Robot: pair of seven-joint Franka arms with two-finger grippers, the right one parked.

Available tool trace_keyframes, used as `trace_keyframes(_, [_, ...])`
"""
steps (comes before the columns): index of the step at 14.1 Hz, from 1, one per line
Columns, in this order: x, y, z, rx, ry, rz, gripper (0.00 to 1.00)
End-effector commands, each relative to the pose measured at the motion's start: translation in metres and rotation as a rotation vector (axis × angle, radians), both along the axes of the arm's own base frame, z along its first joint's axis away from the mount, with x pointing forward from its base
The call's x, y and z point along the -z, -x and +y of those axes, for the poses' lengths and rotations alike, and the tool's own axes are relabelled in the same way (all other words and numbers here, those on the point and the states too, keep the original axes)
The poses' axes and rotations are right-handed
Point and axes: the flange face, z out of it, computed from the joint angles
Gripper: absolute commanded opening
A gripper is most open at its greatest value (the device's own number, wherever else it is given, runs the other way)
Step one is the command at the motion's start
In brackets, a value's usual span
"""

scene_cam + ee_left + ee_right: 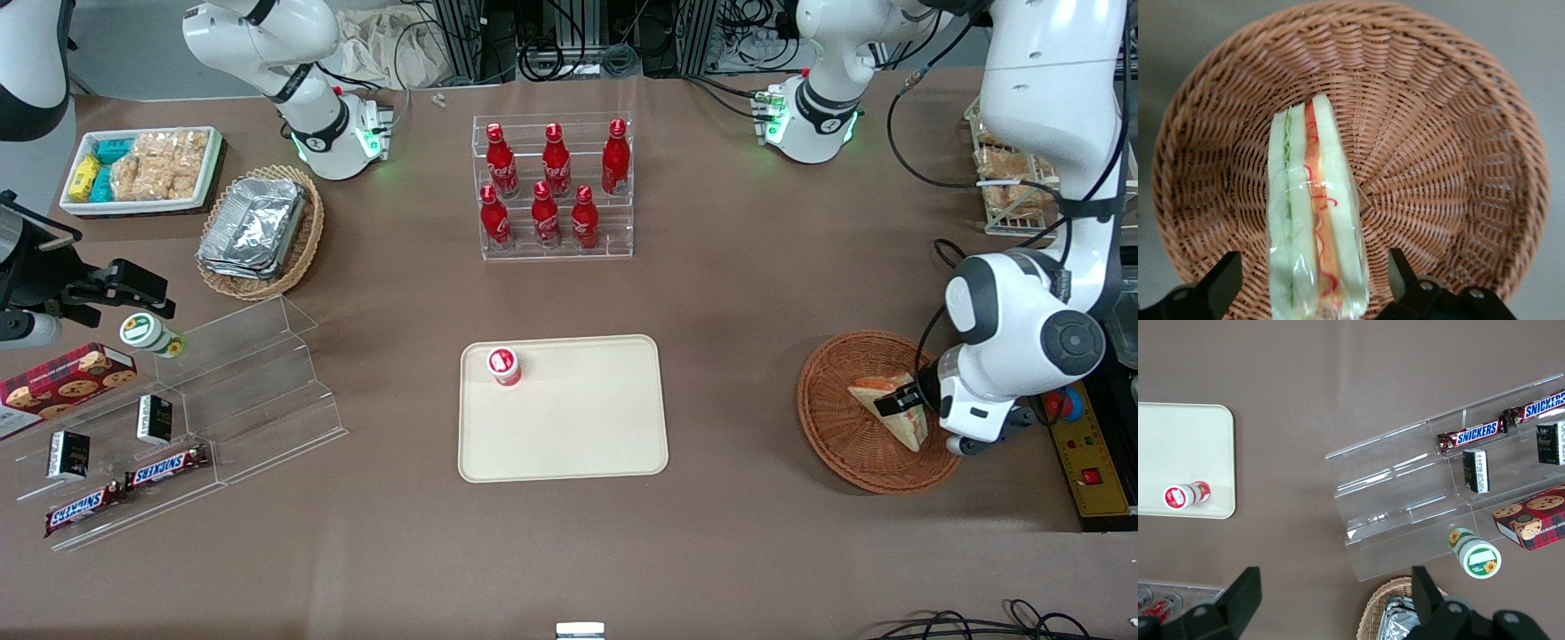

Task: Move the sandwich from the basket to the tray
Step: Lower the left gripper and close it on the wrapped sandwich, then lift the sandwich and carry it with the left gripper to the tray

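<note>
The sandwich [912,428], a wrapped triangular wedge of white bread with red-pink and green filling, stands on edge in the round reddish-brown wicker basket [827,427] toward the working arm's end of the table. My left gripper [900,402] is above the basket, open, with one finger on each side of the sandwich and a gap on both sides. The left wrist view shows the sandwich [1315,233] between the fingers [1223,275] over the basket [1438,167]. The cream tray [578,436] lies at the table's middle and also shows in the right wrist view [1178,440].
A small red-capped jar [503,365] stands on the tray's corner. A clear rack of red bottles [553,187] stands farther from the camera. A yellow-and-black control box [1089,462] lies beside the basket. A tan basket of foil trays [260,229], a white snack bin [142,169] and an acrylic stand [204,418] sit toward the parked arm's end.
</note>
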Motion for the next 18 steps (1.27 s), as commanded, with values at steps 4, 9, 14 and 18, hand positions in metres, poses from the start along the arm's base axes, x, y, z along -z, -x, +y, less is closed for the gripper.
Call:
trace_keyframes(4, [-0.011,0.001,-0.004,-0.027,0.001,0.01,0.16])
trace_keyframes(9, [-0.1,0.006,-0.037,0.029,0.02,0.061,0.0])
trace_keyframes(14, [-0.218,-0.011,-0.13,0.194,0.038,0.042,0.0])
trace_keyframes(18, [-0.214,0.005,-0.242,0.346,0.051,0.026,0.0])
